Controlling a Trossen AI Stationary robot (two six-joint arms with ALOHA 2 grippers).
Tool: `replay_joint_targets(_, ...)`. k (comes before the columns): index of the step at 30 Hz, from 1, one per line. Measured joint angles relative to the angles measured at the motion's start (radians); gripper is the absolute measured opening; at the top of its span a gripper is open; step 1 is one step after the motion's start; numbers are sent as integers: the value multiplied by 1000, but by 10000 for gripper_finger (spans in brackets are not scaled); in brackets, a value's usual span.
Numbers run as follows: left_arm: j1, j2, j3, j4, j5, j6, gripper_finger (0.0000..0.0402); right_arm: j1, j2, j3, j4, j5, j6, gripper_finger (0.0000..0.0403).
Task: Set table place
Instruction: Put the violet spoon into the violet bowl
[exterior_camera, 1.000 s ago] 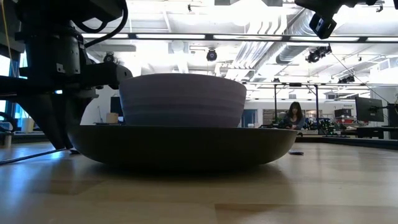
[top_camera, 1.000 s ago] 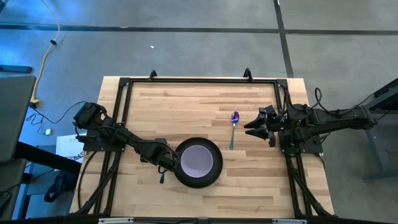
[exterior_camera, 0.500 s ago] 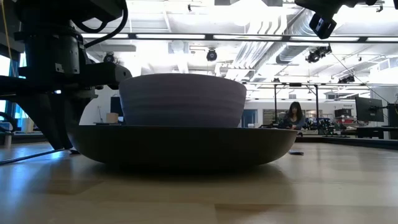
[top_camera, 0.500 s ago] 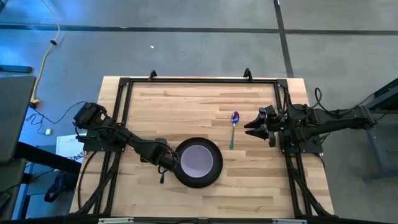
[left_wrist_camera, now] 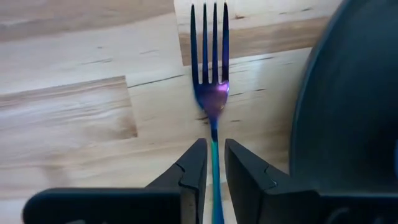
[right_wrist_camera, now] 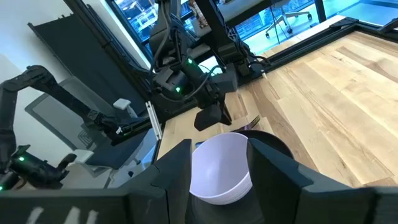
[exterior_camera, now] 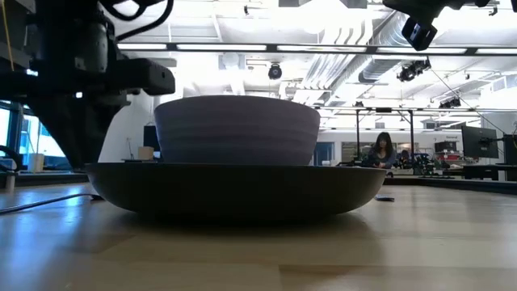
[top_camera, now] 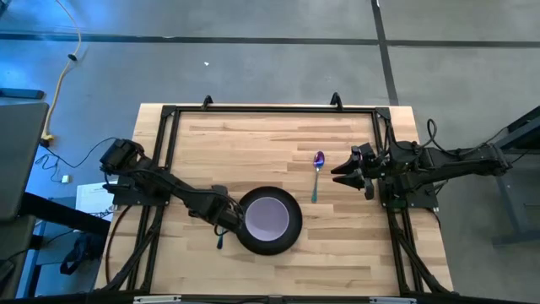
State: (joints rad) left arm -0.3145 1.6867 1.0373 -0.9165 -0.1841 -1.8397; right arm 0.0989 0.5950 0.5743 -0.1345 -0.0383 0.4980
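The purple-and-teal fork (left_wrist_camera: 211,93) lies flat on the table just left of the black plate (top_camera: 253,245), tines toward the far edge. My left gripper (left_wrist_camera: 214,146) hovers low over the fork's handle, slightly open, one finger on each side of it with a thin gap showing either way. The lavender bowl (top_camera: 272,217) stands in the plate (exterior_camera: 234,190). The spoon (top_camera: 317,173) lies on the wood right of and beyond the plate, bowl end toward the far edge. My right gripper (top_camera: 342,171) waits open just right of the spoon.
Black rail frames (top_camera: 164,152) run along the table's left, far and right sides. The wide wood area (top_camera: 245,143) beyond the plate is bare planks. In the low view a person (exterior_camera: 381,151) sits far back in the room.
My left arm has risen a little beside the plate, as the low view shows. The fork, plate, bowl and spoon lie where they were.
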Motion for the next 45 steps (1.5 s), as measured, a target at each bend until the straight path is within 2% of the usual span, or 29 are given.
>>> replay_joint_targets(4,-1,0,92,-132,-19,9,47,0,0,0,0,-20,0,147)
replay_joint_targets(7,-7,0,200,-278,-90,27,47,0,0,0,0,-25,1,147)
replay_joint_targets(14,-33,-1,497,-583,-358,39,47,0,0,0,-7,-26,21,147)
replay_joint_targets(19,-86,-4,641,-653,-597,133,47,0,0,0,-6,-26,21,147)
replay_joint_targets(23,-118,-34,673,-655,-743,275,47,0,0,0,-5,-26,21,147)
replay_joint_targets(29,-197,-80,671,-655,-865,514,47,0,0,-1,-7,-23,73,147)
replay_joint_targets(33,-264,-130,671,-654,-954,620,47,3,1,-1,-7,54,125,147)
replay_joint_targets(40,-374,-243,671,-654,-1064,654,47,15,1,-1,-6,181,132,147)
replay_joint_targets(43,-389,-278,671,-654,-1061,634,47,15,8,-1,-3,219,130,147)
replay_joint_targets(45,-386,-291,671,-655,-1022,627,47,15,17,-1,0,222,131,147)
